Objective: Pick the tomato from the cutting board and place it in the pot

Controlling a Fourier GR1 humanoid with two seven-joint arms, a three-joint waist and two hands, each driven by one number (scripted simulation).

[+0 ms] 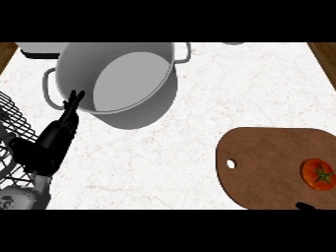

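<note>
My right hand (305, 206) is showing only a tip below the tomato (319, 173); its closure I cannot tell. Centring over the fruit before closing is advisable. My left hand (54, 138) is resting by the pot (154, 104), fingers (72, 103) released.

Black robot hand (51, 143), grey forearm (21, 198).

The left hand (54, 135) is being held out at the view's left on its grey forearm (26, 196), fingers (73, 101) straight (and close together). Of the right hand (304, 205), only a black tip is being shown at the lower edge.
</note>
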